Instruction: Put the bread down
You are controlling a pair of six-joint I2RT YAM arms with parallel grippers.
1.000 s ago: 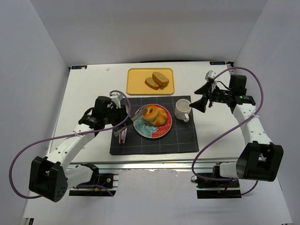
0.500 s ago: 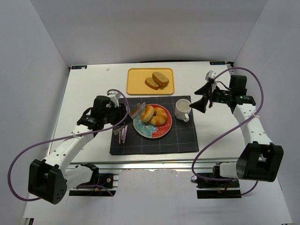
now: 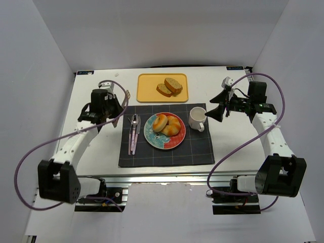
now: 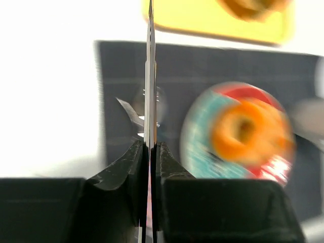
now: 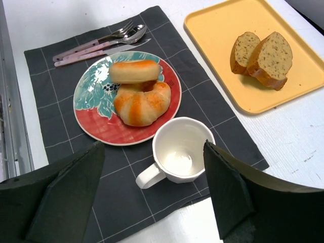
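Note:
Two glossy golden-orange rolls lie on the red and teal plate [image 3: 152, 135]: the round roll [image 3: 160, 122] with a dark dimple and the twisted roll [image 3: 173, 127] touching it. The right wrist view shows the round roll [image 5: 134, 71], the twisted roll [image 5: 143, 103] and the plate [image 5: 96, 119]. My left gripper [image 3: 120, 104] is at the mat's back left corner, away from the plate, shut on a thin metal utensil [image 4: 150, 76] seen edge-on. The round roll [image 4: 243, 130] is blurred there. My right gripper [image 3: 215, 105] is open and empty, just right of the mug.
A white mug [image 3: 197, 118] stands right of the plate on the dark placemat [image 3: 167, 154]. Pink-handled cutlery [image 3: 134, 132] lies left of the plate. A yellow tray [image 3: 147, 93] at the back holds two tan bread slices [image 3: 169, 86].
My left gripper has drawn back from the plate to the back left, still holding the thin utensil. The round roll now lies free on the plate. The right arm has not moved.

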